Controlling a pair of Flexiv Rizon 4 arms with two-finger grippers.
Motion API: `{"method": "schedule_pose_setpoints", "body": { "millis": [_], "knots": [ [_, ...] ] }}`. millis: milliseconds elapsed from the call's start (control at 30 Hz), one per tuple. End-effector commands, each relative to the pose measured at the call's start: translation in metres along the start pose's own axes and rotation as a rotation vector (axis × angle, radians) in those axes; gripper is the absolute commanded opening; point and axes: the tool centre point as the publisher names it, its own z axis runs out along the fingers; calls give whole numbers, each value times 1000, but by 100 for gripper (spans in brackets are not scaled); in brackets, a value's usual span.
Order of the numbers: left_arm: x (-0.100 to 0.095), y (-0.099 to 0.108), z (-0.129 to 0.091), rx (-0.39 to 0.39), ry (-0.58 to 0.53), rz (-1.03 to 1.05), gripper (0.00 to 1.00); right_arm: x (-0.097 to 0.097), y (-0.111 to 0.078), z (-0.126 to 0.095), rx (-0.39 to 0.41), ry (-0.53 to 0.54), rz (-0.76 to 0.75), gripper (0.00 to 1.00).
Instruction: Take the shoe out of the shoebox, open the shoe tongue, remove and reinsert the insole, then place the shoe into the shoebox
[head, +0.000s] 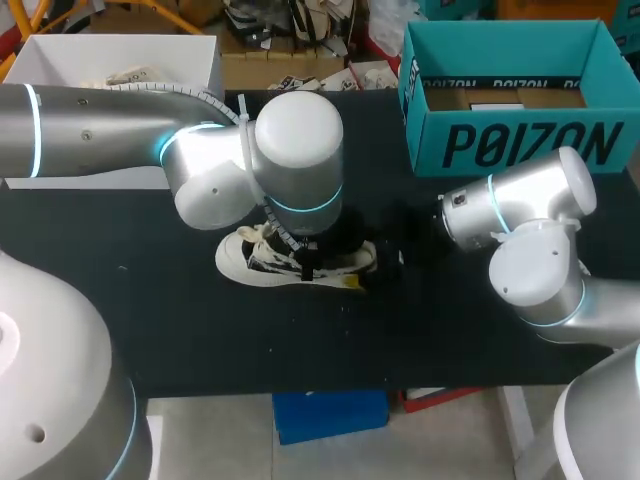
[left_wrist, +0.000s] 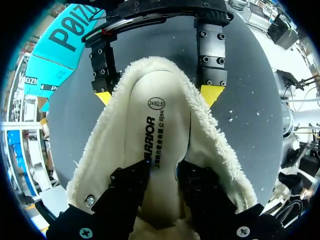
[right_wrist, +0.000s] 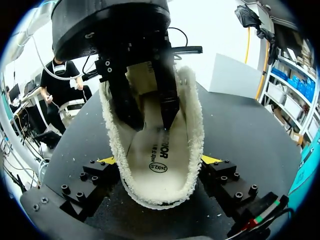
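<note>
While the right gripper (right_wrist: 158, 160) braces the shoe (head: 250, 262), its yellow tips set wide with one against each flank, the left gripper (left_wrist: 164, 164) reaches down through the shoe's opening onto the insole (left_wrist: 160, 120). Whether it is pinching the insole or merely resting on it cannot be told. The shoe lies on the black table (head: 150, 300), well apart from the teal shoebox (head: 520, 145). Step in hand, as judged: working the insole (out or back in; the views do not settle which). To do it well, the brace should be firm without crushing the shoe. The insole should travel along the shoe's length, one end lifted first, so that its edges clear the fleece lining (left_wrist: 110, 145) rather than catching and folding.
</note>
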Motion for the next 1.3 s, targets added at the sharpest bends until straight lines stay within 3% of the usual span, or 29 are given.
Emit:
{"method": "schedule_pose_setpoints", "body": {
  "millis": [33,367,900,1067,1200,1300],
  "knots": [
    [3,1,19,8,-83,13,36,0,-2,2,1,1,1,0],
    [1,-1,17,36,-157,4,30,0,-2,2,1,1,1,0],
    [-8,-4,21,41,-230,-20,37,0,-2,2,1,1,1,0],
    [-9,-3,21,42,-251,-31,26,0,-2,2,1,1,1,0],
    [-9,-2,21,41,-252,-37,26,0,-2,2,1,1,1,0],
    [-10,-1,22,37,-251,-41,18,0,-2,2,1,1,1,0]
  ]
}}
